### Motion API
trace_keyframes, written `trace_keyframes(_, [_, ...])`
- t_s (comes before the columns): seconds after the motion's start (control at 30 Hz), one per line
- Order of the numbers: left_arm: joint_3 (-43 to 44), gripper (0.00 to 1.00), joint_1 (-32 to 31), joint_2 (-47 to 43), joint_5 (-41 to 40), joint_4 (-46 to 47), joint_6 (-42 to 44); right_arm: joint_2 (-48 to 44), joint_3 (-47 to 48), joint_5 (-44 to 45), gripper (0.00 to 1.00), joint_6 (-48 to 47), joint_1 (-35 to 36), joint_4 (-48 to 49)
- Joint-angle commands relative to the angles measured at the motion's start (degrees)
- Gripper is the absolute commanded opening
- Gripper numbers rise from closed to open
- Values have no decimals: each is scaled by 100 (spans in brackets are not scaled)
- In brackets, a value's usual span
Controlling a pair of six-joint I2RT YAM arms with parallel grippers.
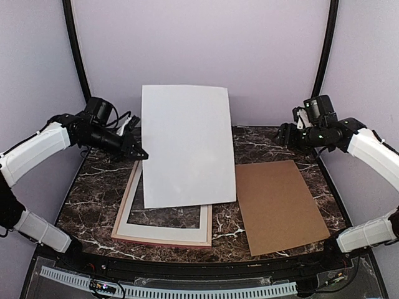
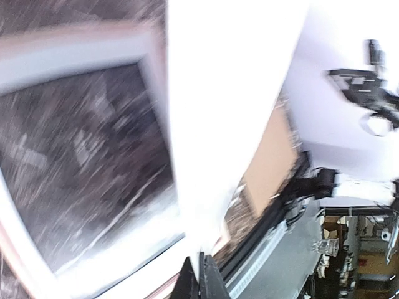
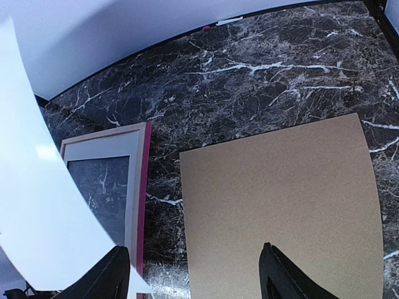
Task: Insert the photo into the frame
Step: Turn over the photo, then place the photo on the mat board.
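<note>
Holding photo (image 1: 187, 146) blank white side showing, tilted over frame (image 3: 146, 187) | left jaws pinching shut on photo's left edge | right jaws standing open, gripping nothing, hovering over far right of bench (image 1: 93, 180) | mat (image 1: 165, 233) lying in frame | board (image 1: 280, 205) lying flat just right of frame

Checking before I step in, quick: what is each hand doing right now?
Left hand: closed, pinching the left edge of the photo, whose white back is showing.
Right hand: open, holding nothing.
</note>
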Motion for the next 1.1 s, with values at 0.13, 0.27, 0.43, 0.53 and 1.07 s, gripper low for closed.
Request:
trace_keyframes(0.13, [-979, 0, 588, 1112, 113, -883, 1178, 100, -411, -215, 72, -74, -58, 544])
trace_keyframes(0.27, [-867, 0, 707, 1605, -197, -1052, 1414, 70, -551, -158, 72, -89, -53, 580])
trace_keyframes(0.43, [-680, 0, 825, 1850, -752, -1231, 1610, 146, -691, -180, 72, -95, -54, 702])
trace_keyframes(0.53, [-475, 0, 838, 1990, -1040, -1454, 1758, 243, -733, -261, 72, -96, -53, 784])
trace_keyframes(1.07, [-76, 0, 848, 2334, -2117, -1745, 1896, 629, -853, -372, 71, -161, -56, 1020])
